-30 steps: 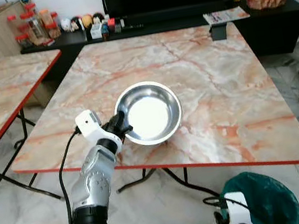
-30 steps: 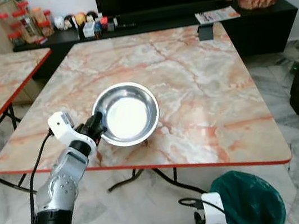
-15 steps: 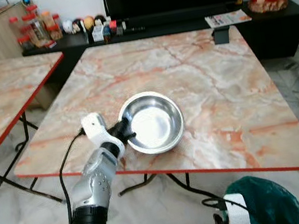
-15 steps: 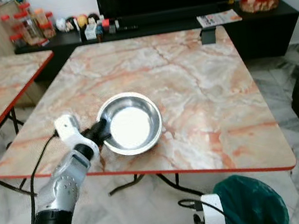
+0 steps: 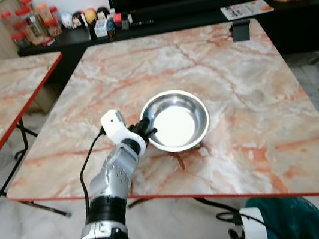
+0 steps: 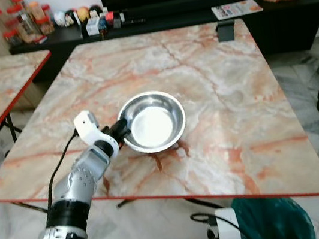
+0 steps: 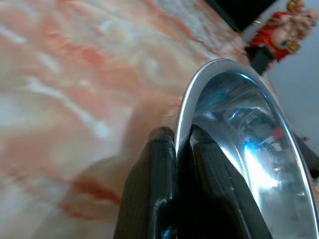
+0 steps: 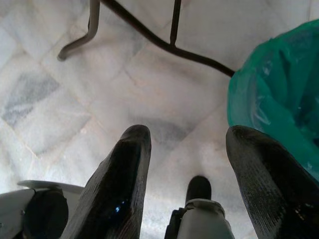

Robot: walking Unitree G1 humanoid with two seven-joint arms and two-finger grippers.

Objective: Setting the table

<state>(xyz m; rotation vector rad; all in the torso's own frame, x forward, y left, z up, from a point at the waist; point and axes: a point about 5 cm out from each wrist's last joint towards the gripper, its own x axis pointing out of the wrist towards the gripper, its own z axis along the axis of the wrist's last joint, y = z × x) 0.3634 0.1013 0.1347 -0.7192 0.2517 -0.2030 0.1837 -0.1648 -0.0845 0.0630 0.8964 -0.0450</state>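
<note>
my left gripper (image 5: 147,129) pinched on the near-left rim of the steel bowl (image 5: 176,120), bowl held above the marble table (image 5: 253,98) toward its front edge, my right gripper (image 8: 187,164) hanging low with fingers spread, above the floor beside a green bin (image 8: 279,94)

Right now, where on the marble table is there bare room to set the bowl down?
The left gripper pinches the steel bowl by its rim. The table is bare right of the bowl and behind it, up to the small black object at the far edge. It is tightest near the front edge.
</note>
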